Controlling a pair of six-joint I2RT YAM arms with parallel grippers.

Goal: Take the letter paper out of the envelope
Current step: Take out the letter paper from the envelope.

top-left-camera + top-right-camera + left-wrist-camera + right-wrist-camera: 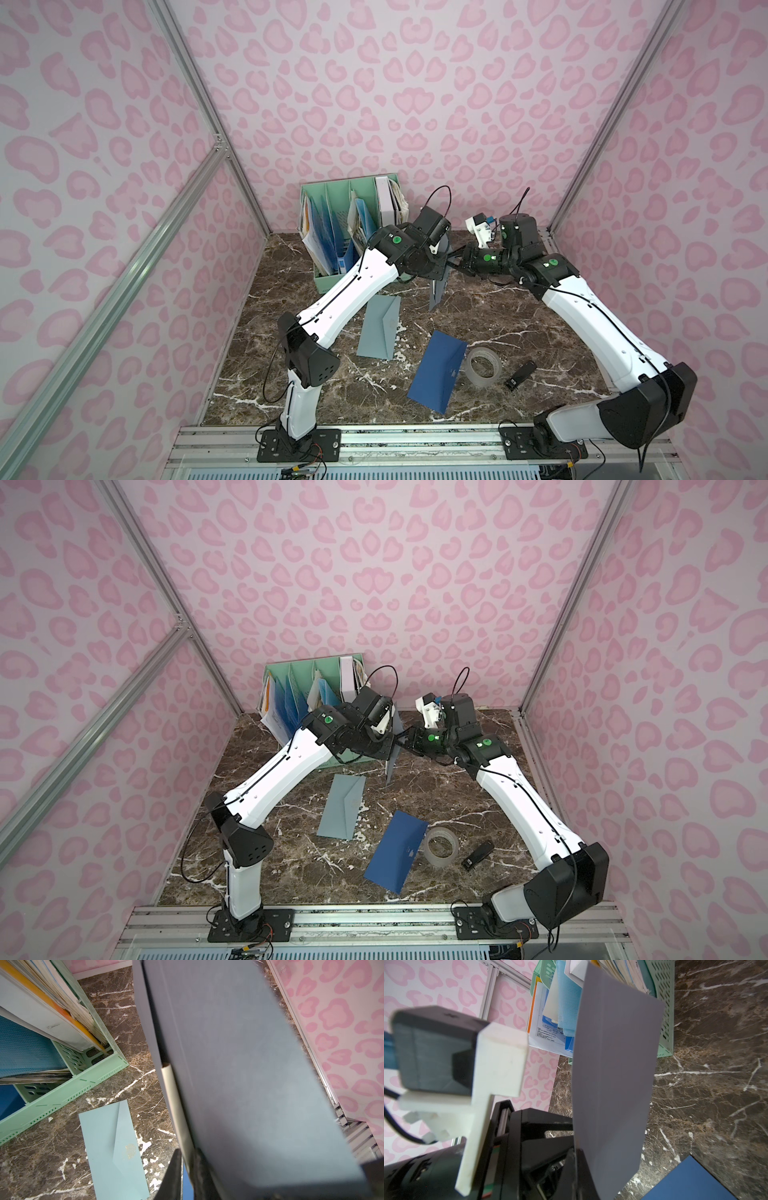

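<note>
You have three envelopes near the mint plastic file rack: two flat, one grey paper envelope clamped in the right fingers; left fingers are closing on its cream letter paper.

Three envelopes are counted on and above the marble worktop: one grey envelope, one pale blue envelope and one dark blue envelope. One sheet of cream letter paper is seen at the grey one's edge. One tape roll, one small black object and one green file rack are also tallied. Two robot arms are shown, the left arm and the right arm.
</note>
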